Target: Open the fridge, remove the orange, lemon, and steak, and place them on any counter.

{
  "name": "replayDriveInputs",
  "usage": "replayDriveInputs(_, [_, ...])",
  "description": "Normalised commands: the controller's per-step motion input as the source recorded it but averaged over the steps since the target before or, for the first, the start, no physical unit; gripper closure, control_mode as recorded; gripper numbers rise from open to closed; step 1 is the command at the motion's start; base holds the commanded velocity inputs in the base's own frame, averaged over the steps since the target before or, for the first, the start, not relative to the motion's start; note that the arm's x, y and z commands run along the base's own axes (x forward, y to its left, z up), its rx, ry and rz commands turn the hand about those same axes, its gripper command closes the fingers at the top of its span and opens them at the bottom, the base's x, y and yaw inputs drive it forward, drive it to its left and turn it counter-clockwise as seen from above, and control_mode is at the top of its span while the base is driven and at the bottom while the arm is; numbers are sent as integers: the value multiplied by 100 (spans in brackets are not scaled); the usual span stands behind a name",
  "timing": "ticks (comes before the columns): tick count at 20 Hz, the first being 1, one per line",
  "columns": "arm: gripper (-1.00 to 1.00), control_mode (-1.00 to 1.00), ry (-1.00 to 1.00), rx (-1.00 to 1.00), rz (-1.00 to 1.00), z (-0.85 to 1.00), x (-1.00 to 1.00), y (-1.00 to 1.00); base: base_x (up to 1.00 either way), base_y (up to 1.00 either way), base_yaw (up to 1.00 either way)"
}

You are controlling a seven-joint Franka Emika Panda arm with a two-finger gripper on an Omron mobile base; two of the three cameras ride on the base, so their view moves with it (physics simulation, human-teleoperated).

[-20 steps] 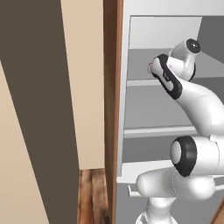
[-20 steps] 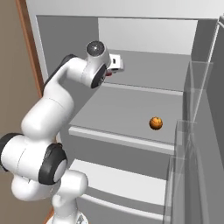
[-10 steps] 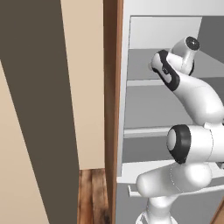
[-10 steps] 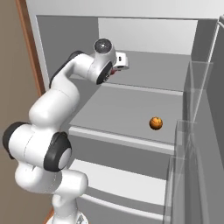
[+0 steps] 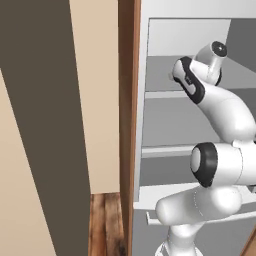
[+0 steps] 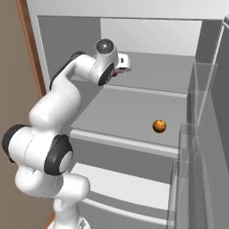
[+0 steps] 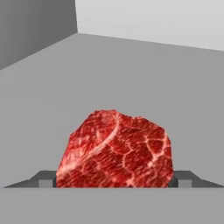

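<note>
While the fridge (image 6: 134, 27) stands open, the hand (image 7: 114, 180) sits on an upper shelf, its fingers (image 7: 45, 179) spread around the steak (image 7: 116, 149); whether they grip, I cannot tell. The orange (image 6: 159, 125) lies one shelf lower.

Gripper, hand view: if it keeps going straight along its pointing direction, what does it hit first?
The steak. It sits directly ahead of the gripper, between the two fingertips on the grey fridge shelf. It looks very close, but whether the fingertips touch it is unclear.
</note>
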Motion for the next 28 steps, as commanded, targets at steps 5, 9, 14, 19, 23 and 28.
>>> replayDriveInputs(5, [100,-100,-4,0,0,-12,-57,5,0,0,0])
replayDriveInputs(9, [100,-100,-25,0,-1,43,-100,0,0,0,0])
replayDriveInputs(14, [100,-100,-18,0,-6,64,-100,-4,0,0,0])
replayDriveInputs(19, [100,-100,5,0,-13,14,-100,0,0,0,0])
replayDriveInputs(23, [100,-100,16,0,-15,-1,-100,0,0,0,0])
replayDriveInputs(28, [100,-100,17,0,-11,-25,-100,8,0,0,0])
